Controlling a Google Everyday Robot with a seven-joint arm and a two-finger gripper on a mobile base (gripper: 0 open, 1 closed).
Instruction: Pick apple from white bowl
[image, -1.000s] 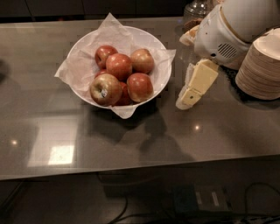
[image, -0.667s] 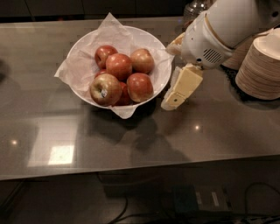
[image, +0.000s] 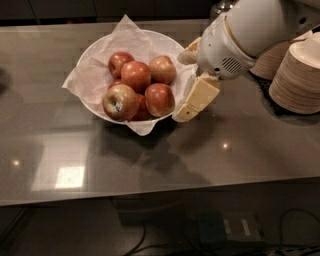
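A dark, glossy worktop (image: 30, 125) carries a white bowl (image: 167, 37) left of centre, lined with crumpled paper (image: 90, 75) and heaped with apples. The apple (image: 160, 99) to be picked, deep red, sits at the bowl's front right, touching a darker red apple (image: 120, 101) on its left. It is not yet grasped. Just right of the bowl's rim, the end effector (image: 191, 75) hovers with its cream fingers apart, holding nothing. The reach and the lift both remain, by my reckoning. Neighbouring apples crowd the target. Stacks of beige bowls (image: 300, 75) stand far right.
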